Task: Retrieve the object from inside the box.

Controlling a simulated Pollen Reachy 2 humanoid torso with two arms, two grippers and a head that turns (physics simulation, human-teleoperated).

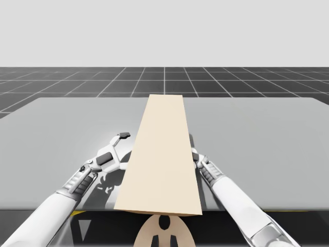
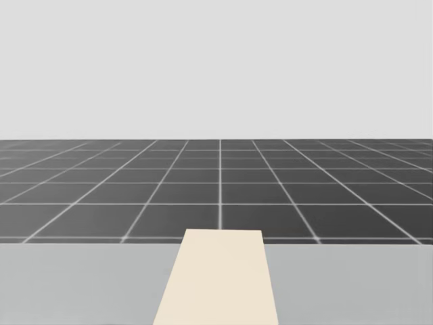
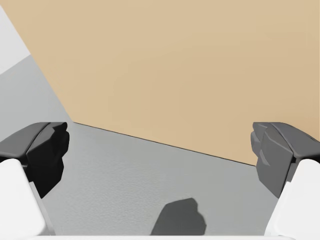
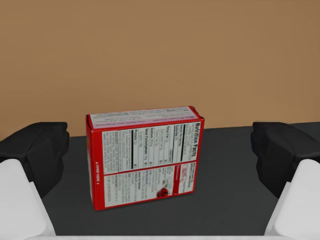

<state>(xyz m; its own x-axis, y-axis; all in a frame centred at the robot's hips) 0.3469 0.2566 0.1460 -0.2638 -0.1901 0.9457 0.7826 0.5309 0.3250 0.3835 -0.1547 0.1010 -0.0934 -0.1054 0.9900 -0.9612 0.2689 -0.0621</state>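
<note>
A tall beige cardboard box (image 1: 162,154) stands at the middle of the grey table (image 1: 257,134); its top face (image 2: 216,277) also shows in the head view. In the right wrist view a small red box (image 4: 145,157) with a printed white label lies on the dark floor inside, in front of a tan wall (image 4: 160,55). My right gripper (image 4: 160,146) is open, with the red box ahead between its spread fingers and touching neither. My right arm reaches the beige box's right side, its gripper (image 1: 196,157) partly hidden. My left gripper (image 1: 119,146) is open and faces the box's outer left wall (image 3: 190,70).
The table's near edge (image 1: 92,210) runs just below my arms. Bare table (image 2: 81,284) lies on both sides of the beige box. A dark gridded floor (image 2: 216,183) stretches beyond the far edge.
</note>
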